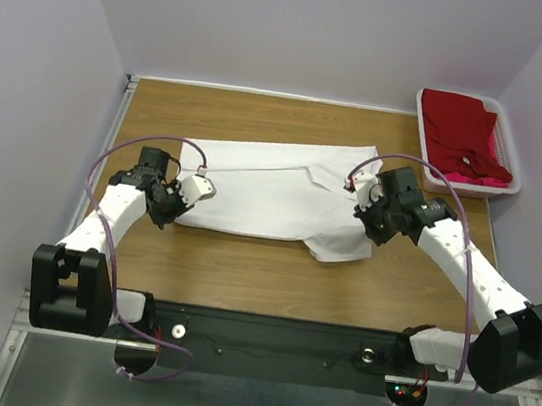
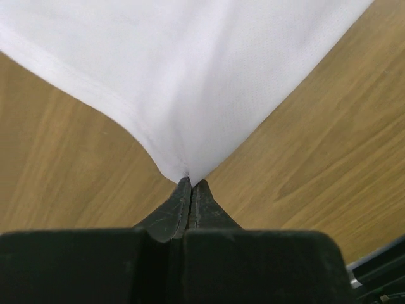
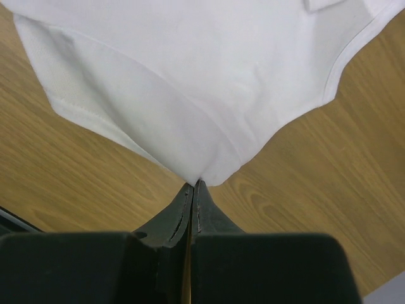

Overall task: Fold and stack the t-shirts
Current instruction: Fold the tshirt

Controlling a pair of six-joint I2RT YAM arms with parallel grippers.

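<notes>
**Two-Point Pinch on the White T-Shirt**

Left fingers (image 2: 180, 209) and right fingers (image 3: 205, 212) are each fully closed on an edge of the white t-shirt (image 1: 272, 198), which lies partly spread on the wooden surface (image 1: 241, 270). The cotton is judged light and limp, so hems and corners offer the surest hold. Beyond, the red t-shirt (image 1: 458, 128) and pink t-shirt (image 1: 482, 172) sit in the basket (image 1: 424, 108). No writing is legible.
</notes>
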